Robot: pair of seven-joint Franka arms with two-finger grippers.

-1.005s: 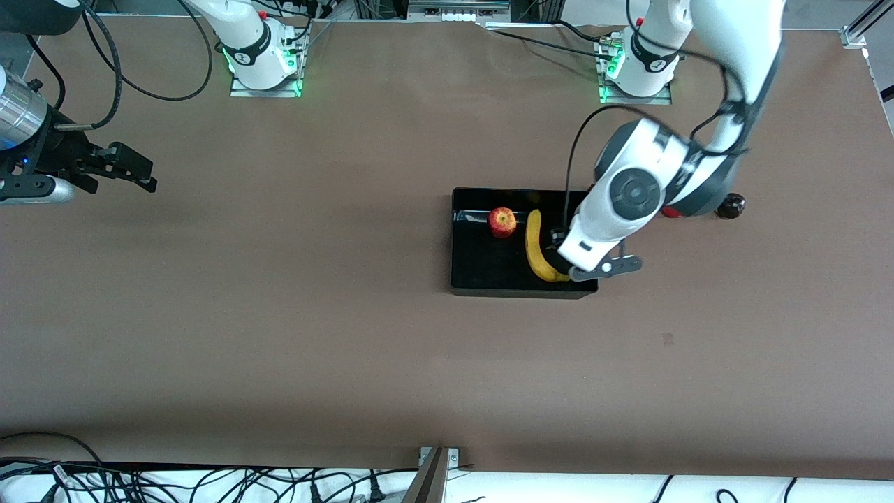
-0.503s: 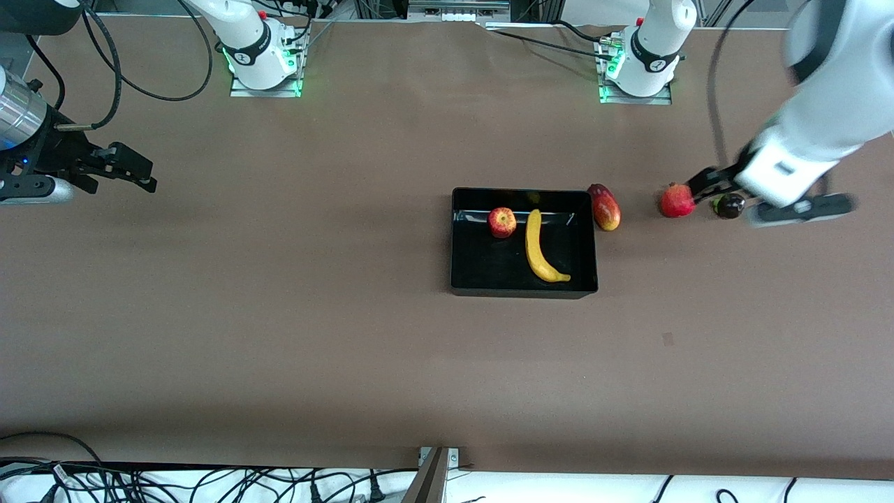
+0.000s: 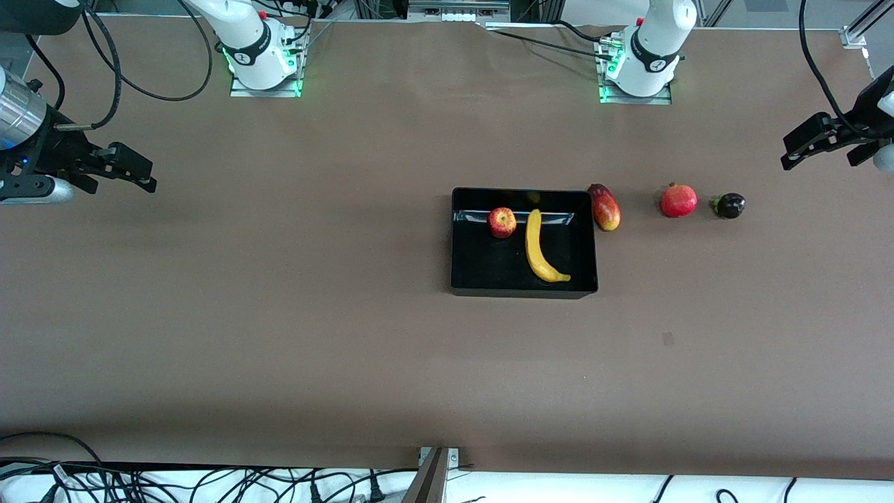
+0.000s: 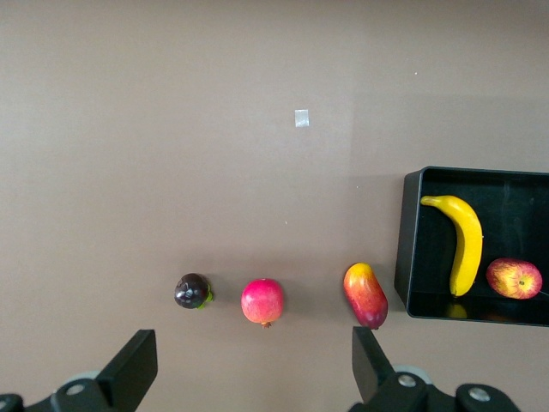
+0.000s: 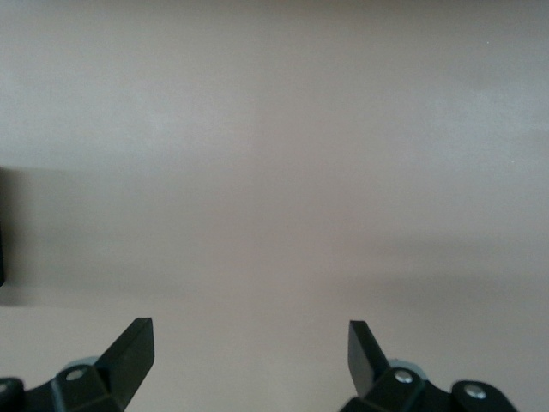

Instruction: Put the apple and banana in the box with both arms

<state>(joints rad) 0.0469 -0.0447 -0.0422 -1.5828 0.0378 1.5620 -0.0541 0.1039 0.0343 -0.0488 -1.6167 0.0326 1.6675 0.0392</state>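
Both fruits, apple [image 3: 501,222] and banana [image 3: 541,247], lie in the box [image 3: 461,237] mid-frame, but three other fruits remain outside it; left end effector [image 3: 827,142] at the frame's right edge and right end effector [image 3: 117,170] at its left edge hang wide and empty over bare counter [image 3: 349,335].

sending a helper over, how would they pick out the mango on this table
Find the black box in the middle of the table. The mango lies on the table right beside its wall toward the left arm's end. It is elongated and red-yellow, unlike the round red pomegranate and the small dark fruit farther along.
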